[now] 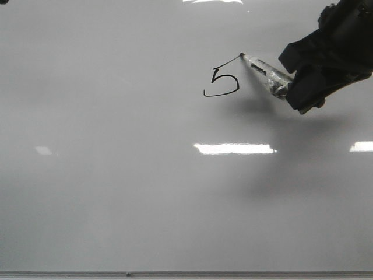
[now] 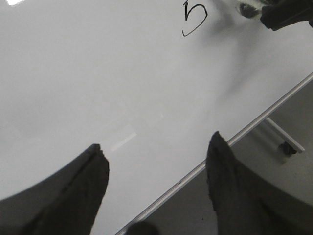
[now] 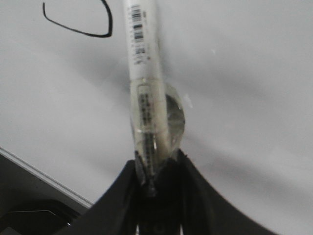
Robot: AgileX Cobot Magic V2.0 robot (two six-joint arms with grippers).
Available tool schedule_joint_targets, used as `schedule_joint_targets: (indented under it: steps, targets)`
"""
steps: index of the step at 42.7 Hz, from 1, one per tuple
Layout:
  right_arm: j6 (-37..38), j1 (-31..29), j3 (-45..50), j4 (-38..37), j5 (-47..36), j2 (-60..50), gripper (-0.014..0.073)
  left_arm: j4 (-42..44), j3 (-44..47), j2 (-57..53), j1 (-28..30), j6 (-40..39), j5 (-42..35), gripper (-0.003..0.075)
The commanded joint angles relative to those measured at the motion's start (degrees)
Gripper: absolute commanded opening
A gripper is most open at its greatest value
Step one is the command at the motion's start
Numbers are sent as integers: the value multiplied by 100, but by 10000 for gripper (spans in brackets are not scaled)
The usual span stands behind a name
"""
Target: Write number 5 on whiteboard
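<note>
Nearest the front camera runs the thin grey frame edge of the whiteboard (image 1: 116,192), with the glossy pale surface spreading away behind it, streaked by bright rectangular reflections. Farther up and right of centre sits the number 5 (image 1: 221,81), drawn in thin black line: a rounded belly, a short upright, and a long slanted top stroke climbing to the right.

That top stroke ends right at the tip of the marker (image 1: 265,70), which appears to be touching the board there. The right hand (image 1: 294,87) is clenched on the marker's rear end, and the wrist view shows the barrel, wrapped in clear tape, wedged tight between the two dark fingers. The pen leans well over, tip pointing left toward the digit.

The left hand (image 2: 156,186) hangs released, its fingers spread wide with nothing between them, over the board's lower edge and well apart from the digit.

From where I stand, the writing looks to be at its last stroke, the figure essentially complete. What the next move calls for, I'd say, is a clean lift of the tip straight off the surface, without dragging sideways and leaving a stray tail on the top stroke.
</note>
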Motion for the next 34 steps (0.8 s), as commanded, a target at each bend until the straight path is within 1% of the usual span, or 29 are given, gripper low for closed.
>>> schedule_joint_targets:
  steps: [1, 6, 10, 15, 21, 26, 29, 34]
  targets:
    - [5, 15, -204, -4, -247, -361, -70, -120, -151, -51, -37, -40, -391, 430]
    - [5, 158, -204, -4, -108, -711, -70, -120, -151, -51, -37, -40, -391, 430]
    - [-64, 340, -204, -4, 293, -1134, -70, -120, -151, -51, -37, -40, -438, 430]
    - [-604, 646, -204, -4, 1174, -1584, -70, -120, -151, -51, -37, -40, -515, 430]
    - [-1567, 960, -204, 21, 2231, -1994, -70, -120, -164, -51, -37, 18, -462, 430]
    - [-2129, 1221, -204, 300, 2800, -2178, -70, -380, -347, 51, -37, 844, 13, 430]
    - [-2431, 1352, -204, 514, 2990, -2199, -70, -849, -556, 190, -37, 1436, 476, 430]
    - [-2746, 1479, -204, 844, 3043, -2193, -70, -1777, -853, 470, -37, 2760, 1268, 433]
